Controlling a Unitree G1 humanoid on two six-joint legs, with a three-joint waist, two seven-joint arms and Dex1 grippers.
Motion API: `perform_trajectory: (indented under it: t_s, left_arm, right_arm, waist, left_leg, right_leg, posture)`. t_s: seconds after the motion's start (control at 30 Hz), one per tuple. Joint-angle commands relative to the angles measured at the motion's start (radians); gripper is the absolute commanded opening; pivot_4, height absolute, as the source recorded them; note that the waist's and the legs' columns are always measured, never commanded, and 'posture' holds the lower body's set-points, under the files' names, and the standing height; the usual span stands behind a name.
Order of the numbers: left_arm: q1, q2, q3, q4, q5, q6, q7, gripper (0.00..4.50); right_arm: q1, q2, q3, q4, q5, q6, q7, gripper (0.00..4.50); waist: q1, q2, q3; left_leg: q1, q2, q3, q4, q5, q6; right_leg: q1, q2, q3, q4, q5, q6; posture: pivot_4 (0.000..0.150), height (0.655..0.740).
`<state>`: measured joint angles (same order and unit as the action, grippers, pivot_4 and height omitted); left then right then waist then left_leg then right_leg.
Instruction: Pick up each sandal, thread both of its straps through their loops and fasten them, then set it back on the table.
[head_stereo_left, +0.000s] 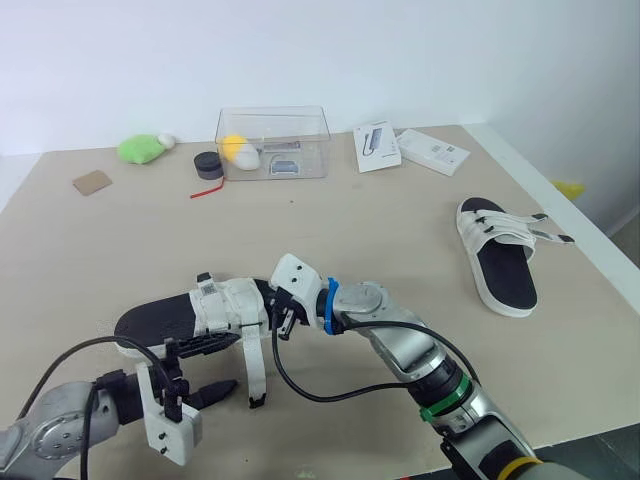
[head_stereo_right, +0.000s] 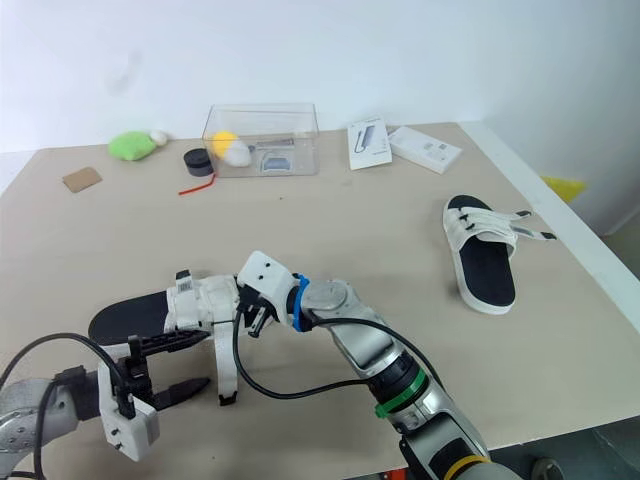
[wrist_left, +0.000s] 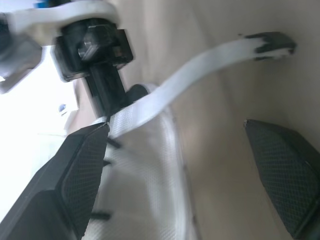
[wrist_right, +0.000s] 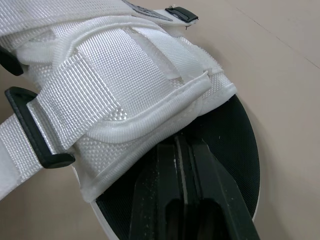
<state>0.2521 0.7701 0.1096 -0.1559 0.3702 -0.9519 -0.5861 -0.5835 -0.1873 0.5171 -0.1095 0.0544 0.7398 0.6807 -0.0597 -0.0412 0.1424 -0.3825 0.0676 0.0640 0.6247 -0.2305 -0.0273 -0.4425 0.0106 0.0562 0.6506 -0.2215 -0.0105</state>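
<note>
While loose white webbing strap with black tip hangs threaded but unfastened, risk: strap slips clear of left end effector, which is released, fingers spread either side of strap, one tip touching it.
Further risk: right end effector clenched, nothing seen between fingers, tucked under upper; a tug could twist sandal and carry loop off line.
Item: black-soled sandal with white webbing upper, near left of beige bench; other strap appears laid down.
Matching sandal far right, well apart.
</note>
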Motion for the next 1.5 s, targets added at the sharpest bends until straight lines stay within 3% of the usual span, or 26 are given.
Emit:
perform_trajectory:
  t_s: [0.03, 0.47, 0.57, 0.6, 0.67, 0.7, 0.77, 0.93, 1.13, 1.2, 1.5]
  left_arm:
    - [-0.022, 0.003, -0.062, -0.011, 0.044, -0.047, 0.026, 4.47]
    - [-0.051, 0.053, -0.176, -0.042, 0.095, -0.023, 0.013, 4.47]
    - [-0.054, 0.053, -0.192, -0.059, 0.087, -0.015, 0.015, 3.8]
    - [-0.054, 0.054, -0.197, -0.062, 0.083, -0.014, 0.015, 3.34]
    - [-0.054, 0.057, -0.203, -0.066, 0.082, -0.013, 0.019, 3.04]
    - [-0.055, 0.058, -0.202, -0.069, 0.084, -0.014, 0.023, 2.39]
    - [-0.054, 0.061, -0.204, -0.076, 0.083, -0.012, 0.03, 1.94]
    - [-0.05, 0.065, -0.203, -0.077, 0.079, -0.021, 0.047, 0.12]
    - [-0.045, 0.081, -0.219, -0.07, 0.022, -0.015, 0.053, 0.04]
    - [-0.045, 0.091, -0.231, -0.083, -0.043, 0.015, 0.038, 0.04]
    - [-0.087, 0.17, -0.221, -0.41, -0.751, 0.643, -0.107, 0.04]
  right_arm:
    - [0.022, -0.011, 0.028, 0.047, -0.022, 0.026, -0.009, 0.0]
    - [0.021, -0.011, 0.029, 0.042, -0.021, 0.029, -0.015, 0.0]
    - [0.024, -0.011, 0.026, 0.036, -0.019, 0.034, -0.019, 0.0]
    - [0.025, -0.01, 0.025, 0.035, -0.019, 0.036, -0.019, 0.0]
    - [0.025, -0.01, 0.025, 0.034, -0.019, 0.037, -0.02, 0.0]
    - [0.025, -0.01, 0.025, 0.035, -0.018, 0.037, -0.02, 0.0]
    - [0.025, -0.009, 0.024, 0.036, -0.018, 0.038, -0.02, 0.0]
    - [0.022, -0.009, 0.024, 0.041, -0.017, 0.035, -0.018, 0.0]
    - [0.022, -0.009, 0.022, 0.039, -0.016, 0.037, -0.018, 0.0]
    - [0.022, -0.009, 0.021, 0.04, -0.016, 0.037, -0.018, 0.0]
    - [0.019, -0.013, 0.021, 0.048, -0.016, 0.041, -0.01, 0.0]
  waist:
    - [0.001, 0.0, 0.0]
    - [0.001, 0.0, 0.0]
    - [0.001, -0.001, 0.0]
    - [0.001, -0.001, 0.0]
    - [0.001, -0.001, -0.001]
    - [0.001, -0.002, -0.001]
    - [0.001, -0.002, -0.001]
    - [0.001, -0.002, -0.001]
    - [0.0, -0.002, -0.001]
    - [0.0, -0.002, -0.001]
    - [-0.001, -0.004, -0.001]
  left_leg:
    - [0.0, 0.0, 0.0, 0.0, 0.0, 0.0]
    - [0.006, 0.0, 0.004, -0.003, 0.0, 0.0]
    - [0.007, 0.0, 0.006, -0.003, 0.0, 0.0]
    - [0.007, 0.0, 0.007, -0.003, 0.0, 0.0]
    - [0.007, 0.0, 0.008, -0.003, 0.0, 0.0]
    - [0.007, 0.0, 0.009, -0.003, 0.0, 0.0]
    - [0.007, 0.0, 0.009, -0.003, 0.0, 0.0]
    - [0.008, 0.0, 0.01, -0.004, 0.0, 0.0]
    - [0.008, 0.0, 0.012, -0.005, 0.0, 0.0]
    - [0.009, 0.0, 0.012, -0.005, 0.0, 0.0]
    - [0.008, 0.0, 0.012, -0.004, 0.0, 0.0]
  right_leg:
    - [0.0, 0.0, 0.0, 0.0, 0.0, 0.0]
    - [0.002, 0.0, 0.003, 0.0, 0.0, 0.001]
    - [0.003, 0.0, 0.004, 0.0, 0.0, 0.001]
    - [0.003, 0.0, 0.004, 0.0, 0.0, 0.001]
    - [0.002, 0.0, 0.005, 0.0, 0.0, 0.001]
    - [0.002, 0.0, 0.006, 0.0, 0.0, 0.001]
    - [0.002, 0.0, 0.006, 0.0, 0.0, 0.001]
    - [0.002, 0.0, 0.006, 0.0, 0.0, 0.001]
    - [0.002, 0.0, 0.008, 0.0, 0.0, 0.002]
    - [0.002, 0.0, 0.008, 0.0, 0.0, 0.002]
    - [0.002, 0.002, 0.008, 0.0, 0.001, 0.003]
  posture:
    - [0.15, 0.74]
    - [0.15, 0.74]
    - [0.15, 0.74]
    - [0.15, 0.74]
    - [0.15, 0.74]
    - [0.15, 0.74]
    - [0.15, 0.74]
    - [0.15, 0.74]
    - [0.15, 0.74]
    - [0.15, 0.74]
    - [0.15, 0.74]
